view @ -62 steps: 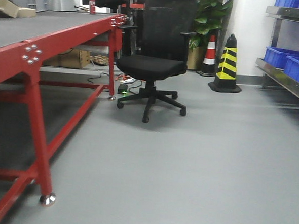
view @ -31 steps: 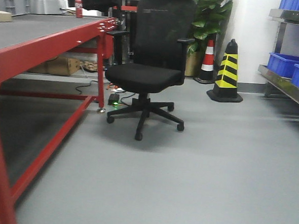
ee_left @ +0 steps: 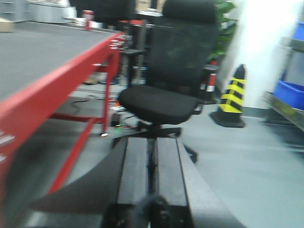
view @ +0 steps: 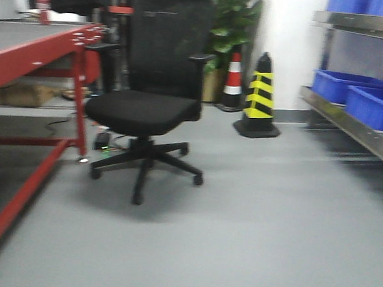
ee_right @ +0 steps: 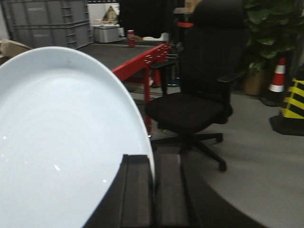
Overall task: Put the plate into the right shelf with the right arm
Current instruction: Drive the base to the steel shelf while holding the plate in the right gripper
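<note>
— What is changed in the front view over the last second?

— The whole scene is shifted leftward and enlarged. The office chair [view: 148, 108] and the striped cone [view: 259, 95] are now found further left, and less of the red-framed table [view: 47, 50] is shown. More of the right shelf [view: 352, 127], with its blue bins [view: 366, 102], is brought into view. The frame is blurred, so it is judged that the base is being turned toward the rack while being driven forward.

— Where is the plate kept meanwhile?

— The plate [ee_right: 61, 142] is held on edge in the right wrist view, its rim pinched between the closed fingers of the right gripper [ee_right: 153, 187]. It is well apart from the shelf, which is not seen in that view at all.

— And the other arm?

— The left gripper [ee_left: 153, 164] is seen with its fingers pressed together on nothing.

— What is meant for the task?

— The carrying stage is judged to be under way. The shelf is approached but not yet reached, so the placing is left to be done.
</note>
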Available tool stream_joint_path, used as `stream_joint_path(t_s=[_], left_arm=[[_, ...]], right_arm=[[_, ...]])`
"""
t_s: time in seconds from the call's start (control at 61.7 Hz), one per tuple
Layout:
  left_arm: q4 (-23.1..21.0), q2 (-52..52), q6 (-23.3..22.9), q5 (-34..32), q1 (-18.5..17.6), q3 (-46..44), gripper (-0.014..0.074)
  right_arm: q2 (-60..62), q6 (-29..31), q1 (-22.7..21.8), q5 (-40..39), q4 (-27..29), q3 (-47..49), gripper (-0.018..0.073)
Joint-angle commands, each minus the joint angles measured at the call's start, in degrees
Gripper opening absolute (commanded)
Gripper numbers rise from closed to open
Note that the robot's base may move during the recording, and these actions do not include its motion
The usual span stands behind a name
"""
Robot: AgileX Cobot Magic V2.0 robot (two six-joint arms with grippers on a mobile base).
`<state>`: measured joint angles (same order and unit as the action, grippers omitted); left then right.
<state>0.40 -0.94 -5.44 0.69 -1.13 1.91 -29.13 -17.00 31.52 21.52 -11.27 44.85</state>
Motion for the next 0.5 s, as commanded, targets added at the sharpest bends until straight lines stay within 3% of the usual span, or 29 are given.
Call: stream_joint_path(t_s=[0.0,0.486], left_arm=[[0.01,-0.68,-0.34,-5.3,-0.19,0.43,-0.0047],[0.01,-0.68,-0.34,-5.3,-0.19,0.43,-0.0047]], right_arm=[[-0.25,0.36,0.21,-5.62,-0.68,1.69,0.0064],[-0.25,0.36,0.21,-5.62,-0.68,1.69,0.0064]])
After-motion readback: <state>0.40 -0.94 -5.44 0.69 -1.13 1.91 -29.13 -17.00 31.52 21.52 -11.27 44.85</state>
